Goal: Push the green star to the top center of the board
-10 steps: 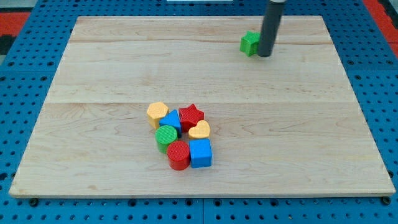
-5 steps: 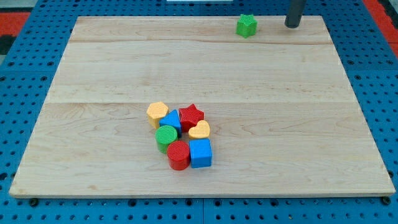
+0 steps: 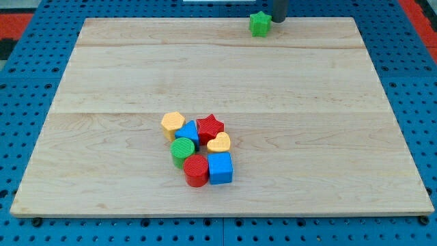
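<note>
The green star (image 3: 259,24) lies at the top edge of the wooden board (image 3: 102,82), a little right of centre. My tip (image 3: 278,19) is at the view's top, just right of the star and touching or nearly touching it. Only the rod's lowest part shows.
A cluster of blocks sits low on the board, left of centre: a yellow hexagon (image 3: 173,124), a blue block (image 3: 187,132), a red star (image 3: 209,126), a yellow heart (image 3: 219,143), a green cylinder (image 3: 182,149), a red cylinder (image 3: 195,170) and a blue cube (image 3: 220,167).
The green star has moved up and left to the board's top edge. My tip swung away to the right, then came back left beside the star.
</note>
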`<action>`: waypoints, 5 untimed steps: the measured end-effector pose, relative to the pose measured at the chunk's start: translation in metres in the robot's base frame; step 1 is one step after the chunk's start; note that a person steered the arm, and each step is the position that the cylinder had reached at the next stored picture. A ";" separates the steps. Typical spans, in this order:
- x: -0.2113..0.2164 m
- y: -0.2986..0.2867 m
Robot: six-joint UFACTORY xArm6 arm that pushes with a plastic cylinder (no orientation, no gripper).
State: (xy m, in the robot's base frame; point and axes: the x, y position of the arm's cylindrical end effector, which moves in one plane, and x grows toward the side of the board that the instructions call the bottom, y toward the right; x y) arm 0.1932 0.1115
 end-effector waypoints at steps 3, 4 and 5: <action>0.040 -0.033; 0.041 -0.067; 0.041 -0.102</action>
